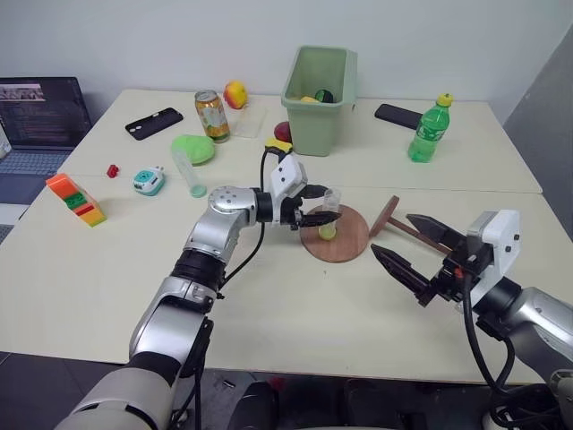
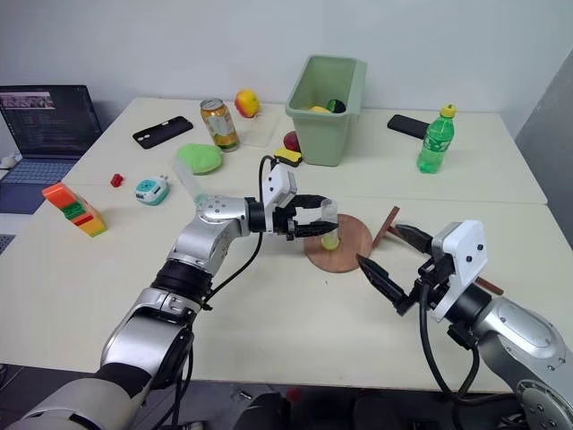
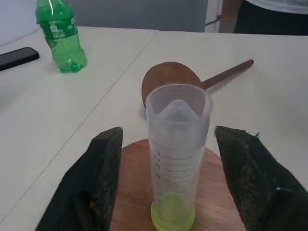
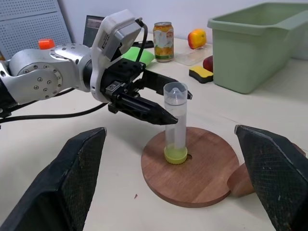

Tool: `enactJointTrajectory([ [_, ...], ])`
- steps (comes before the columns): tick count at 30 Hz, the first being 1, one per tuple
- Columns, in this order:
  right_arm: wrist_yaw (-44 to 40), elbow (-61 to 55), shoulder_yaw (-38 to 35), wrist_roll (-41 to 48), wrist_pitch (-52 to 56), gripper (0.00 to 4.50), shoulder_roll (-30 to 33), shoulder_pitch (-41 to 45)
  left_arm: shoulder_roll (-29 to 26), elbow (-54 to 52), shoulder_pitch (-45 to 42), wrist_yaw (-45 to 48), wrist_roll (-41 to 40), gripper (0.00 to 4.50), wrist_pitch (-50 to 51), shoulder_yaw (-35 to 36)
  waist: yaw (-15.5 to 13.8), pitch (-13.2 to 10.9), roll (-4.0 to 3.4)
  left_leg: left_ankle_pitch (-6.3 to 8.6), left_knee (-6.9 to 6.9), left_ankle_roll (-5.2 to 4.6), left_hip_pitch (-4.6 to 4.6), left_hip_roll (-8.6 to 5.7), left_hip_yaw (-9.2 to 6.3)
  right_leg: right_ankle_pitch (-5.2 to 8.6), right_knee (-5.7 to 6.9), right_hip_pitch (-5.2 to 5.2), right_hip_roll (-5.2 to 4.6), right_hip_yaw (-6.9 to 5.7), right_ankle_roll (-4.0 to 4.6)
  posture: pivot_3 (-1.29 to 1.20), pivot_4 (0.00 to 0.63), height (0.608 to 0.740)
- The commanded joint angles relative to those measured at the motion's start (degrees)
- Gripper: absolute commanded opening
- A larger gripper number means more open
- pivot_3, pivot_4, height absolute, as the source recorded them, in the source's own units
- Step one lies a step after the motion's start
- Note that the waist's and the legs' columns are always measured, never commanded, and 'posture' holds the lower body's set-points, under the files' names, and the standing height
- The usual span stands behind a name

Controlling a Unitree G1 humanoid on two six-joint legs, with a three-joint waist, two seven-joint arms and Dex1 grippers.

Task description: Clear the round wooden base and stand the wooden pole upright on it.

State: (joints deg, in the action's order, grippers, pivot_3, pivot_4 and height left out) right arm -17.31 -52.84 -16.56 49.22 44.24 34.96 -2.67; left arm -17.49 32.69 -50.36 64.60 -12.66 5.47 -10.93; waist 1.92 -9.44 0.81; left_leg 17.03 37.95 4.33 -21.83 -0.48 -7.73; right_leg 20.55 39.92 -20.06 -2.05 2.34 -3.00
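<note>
The round wooden base (image 1: 354, 240) lies flat on the table in front of me. A clear graduated tube (image 1: 330, 215) with a yellow-green foot stands upright near its centre hole. My left gripper (image 1: 324, 208) reaches in level from the left, open, one finger on each side of the tube (image 3: 178, 154) with small gaps showing. The wooden pole (image 1: 394, 219) lies on the table just right of the base, its disc end (image 3: 171, 82) leaning beside the base's rim. My right gripper (image 1: 392, 233) hovers open and empty over the pole, pointing toward the base (image 4: 202, 173).
A green bin (image 1: 320, 90), a green bottle (image 1: 428, 130) and a black phone (image 1: 399, 115) stand at the back. On the left are a drink can (image 1: 212, 116), a second clear tube (image 1: 190, 175) lying flat, an orange-green block (image 1: 76, 199) and a laptop (image 1: 40, 112).
</note>
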Motion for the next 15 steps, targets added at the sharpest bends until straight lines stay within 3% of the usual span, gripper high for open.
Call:
enactJointTrajectory([
  [1, 1.1, -2.4, 0.1, 1.7, -0.8, 4.50, 0.6, 1.0, 0.7, 0.1, -2.2, 0.3, 0.2, 2.10, -1.5, 1.1, 0.0, 0.0, 0.00, 0.00, 0.00, 0.01, 0.00, 0.00, 0.00, 0.00, 0.00, 0.00, 0.00, 0.00, 0.00, 0.00, 0.150, 0.740],
  [5, 1.8, -2.0, 0.5, 2.3, -0.9, 4.50, 0.9, 1.6, 1.1, 0.8, -2.6, 0.0, 0.4, 1.27, -1.8, 1.3, 0.0, 0.0, 0.01, -0.01, 0.00, 0.01, 0.00, 0.00, 0.00, 0.00, 0.00, -0.01, 0.00, 0.00, 0.00, 0.00, 0.150, 0.740],
  [10, 1.9, -1.7, 1.3, 2.5, -1.2, 4.50, 1.1, 2.1, 0.7, -0.2, -3.2, -1.4, -0.5, 1.21, -0.7, 2.9, 0.0, 0.0, 0.01, -0.01, 0.00, 0.01, 0.00, 0.00, 0.00, 0.00, 0.00, -0.01, 0.00, 0.00, 0.00, 0.00, 0.150, 0.740],
  [15, 1.4, -1.2, 2.4, 3.4, -1.4, 4.50, 1.1, 4.1, -4.0, 5.5, -7.0, -15.9, 0.1, 1.21, 0.8, 11.5, 0.4, 0.0, 0.07, -0.01, 0.01, -0.01, -0.01, 0.03, -0.02, 0.00, 0.06, -0.07, 0.04, 0.00, 0.00, 0.00, 0.150, 0.740],
])
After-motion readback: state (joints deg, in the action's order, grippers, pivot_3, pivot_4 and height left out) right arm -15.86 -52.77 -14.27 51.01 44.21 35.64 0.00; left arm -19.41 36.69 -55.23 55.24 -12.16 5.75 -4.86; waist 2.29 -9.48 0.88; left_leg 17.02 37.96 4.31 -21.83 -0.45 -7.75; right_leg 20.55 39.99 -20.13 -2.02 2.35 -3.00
